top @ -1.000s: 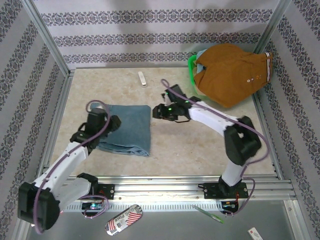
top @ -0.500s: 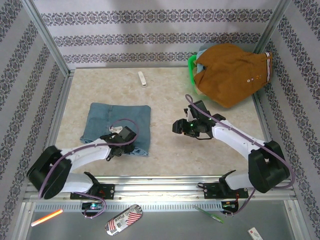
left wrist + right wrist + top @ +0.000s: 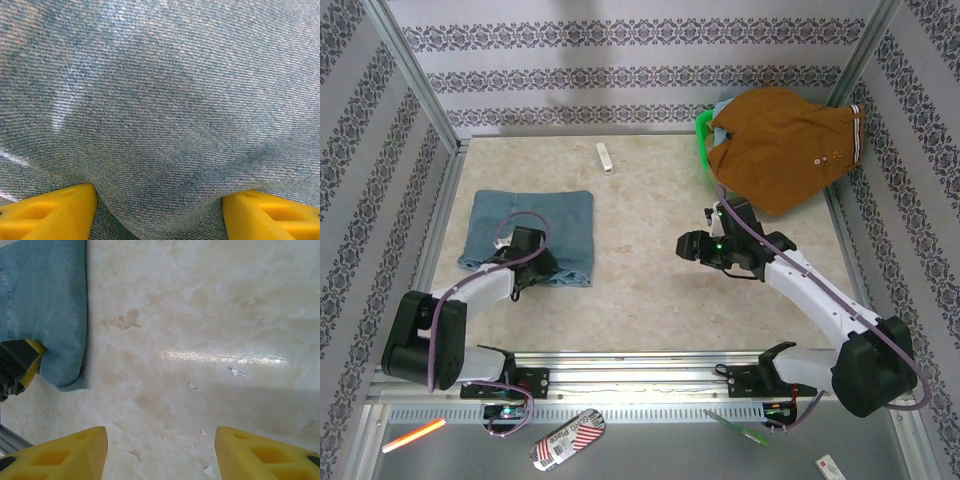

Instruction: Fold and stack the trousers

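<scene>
The trousers lie folded into a light-blue denim rectangle at the table's left. My left gripper sits at their near edge. In the left wrist view denim bulges between the two yellow fingertips, with the jaws set wide and closed on the thick folded edge. My right gripper hovers over bare table mid-right, well apart from the trousers. It is open, with nothing between its fingers. The right wrist view shows the trousers' corner at far left, with the left gripper's finger against it.
A brown garment drapes over a green basket at the back right corner. A small white object lies near the back wall. Metal rails border the marble table at front and sides.
The folded trousers have slid left with my left gripper, which came round from their left side to the near edge. My right arm has drawn back to the right.
</scene>
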{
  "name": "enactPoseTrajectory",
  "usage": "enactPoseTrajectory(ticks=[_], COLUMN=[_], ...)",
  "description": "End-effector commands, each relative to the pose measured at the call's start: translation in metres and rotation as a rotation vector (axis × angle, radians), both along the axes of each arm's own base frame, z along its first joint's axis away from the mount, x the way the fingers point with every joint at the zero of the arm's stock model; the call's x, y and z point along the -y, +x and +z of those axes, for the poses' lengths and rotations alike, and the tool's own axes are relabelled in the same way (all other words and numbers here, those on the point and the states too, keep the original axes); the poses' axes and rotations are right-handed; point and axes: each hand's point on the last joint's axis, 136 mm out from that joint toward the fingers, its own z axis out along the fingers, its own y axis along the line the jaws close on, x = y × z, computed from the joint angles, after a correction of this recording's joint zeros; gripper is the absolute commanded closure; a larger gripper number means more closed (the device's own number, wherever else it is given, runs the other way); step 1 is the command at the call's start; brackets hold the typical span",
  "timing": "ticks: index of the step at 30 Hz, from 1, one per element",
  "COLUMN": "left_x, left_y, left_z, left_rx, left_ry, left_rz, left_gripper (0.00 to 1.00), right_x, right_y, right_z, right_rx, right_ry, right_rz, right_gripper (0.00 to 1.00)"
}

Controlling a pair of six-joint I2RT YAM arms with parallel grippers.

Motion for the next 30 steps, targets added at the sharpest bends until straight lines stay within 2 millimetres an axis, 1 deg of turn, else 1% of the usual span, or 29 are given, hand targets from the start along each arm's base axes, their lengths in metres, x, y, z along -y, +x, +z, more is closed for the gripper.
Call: enactPoseTrajectory(ticks=[1,3,5,8,9,11,13,15,16,18,20,22,24,26,28,30], left_x=[-0.011,-0.017,-0.015,-0.021,-0.023,-0.018,-0.015,-0.017,-0.021,-0.034,-0.042,-0.043,-0.04,-0.037,-0.035,-0.038], left_y=[0.021,0.037,0.055,0.077,0.082,0.096,0.104,0.102,0.097,0.083,0.07,0.06,0.053,0.051,0.053,0.056], left_z=[-0.008,-0.012,-0.017,-0.023,-0.024,-0.018,-0.007,0.011,0.02,0.039,0.05,0.054,0.053,0.05,0.049,0.046], left_rx=[-0.007,-0.015,-0.025,-0.044,-0.057,-0.038,-0.027,-0.005,0.008,0.047,0.081,0.099,0.113,0.135,0.156,0.156], left_ry=[-0.061,-0.079,-0.14,-0.124,-0.117,-0.133,-0.131,-0.108,-0.084,-0.021,0.008,-0.002,-0.029,-0.068,-0.099,-0.098], left_rz=[0.017,0.018,-0.001,-0.022,-0.021,-0.075,-0.117,-0.126,-0.115,-0.069,-0.031,-0.012,0.0,0.028,0.057,0.078], left_gripper=[0.32,0.33,0.33,0.35,0.35,0.34,0.34,0.31,0.3,0.26,0.25,0.26,0.27,0.29,0.3,0.3], right_x=[0.011,0.013,0.013,0.015,0.015,0.017,0.018,0.019,0.02,0.02,0.018,0.017,0.014,0.007,-0.001,-0.002], right_y=[-0.009,-0.012,-0.015,-0.017,-0.018,-0.018,-0.018,-0.017,-0.017,-0.016,-0.015,-0.012,-0.009,-0.007,-0.005,-0.002], right_z=[-0.003,-0.002,-0.001,0.001,0.002,0.007,0.012,0.016,0.017,0.018,0.018,0.018,0.018,0.022,0.029,0.034], right_rx=[-0.011,-0.005,-0.003,-0.001,-0.003,0.005,0.018,0.029,0.031,0.032,0.034,0.031,0.028,0.02,0.019,0.027], right_ry=[-0.023,-0.02,-0.007,-0.004,-0.003,-0.004,0.0,0.006,0.007,0.009,0.012,0.014,0.021,0.055,0.092,0.095], right_rz=[-0.015,-0.022,-0.02,-0.017,-0.017,-0.015,-0.019,-0.025,-0.027,-0.028,-0.026,-0.023,-0.016,-0.004,0.015,0.02], right_gripper=[0.41,0.41,0.41,0.41,0.41,0.41,0.41,0.4,0.4,0.4,0.4,0.4,0.41,0.4,0.4,0.4])
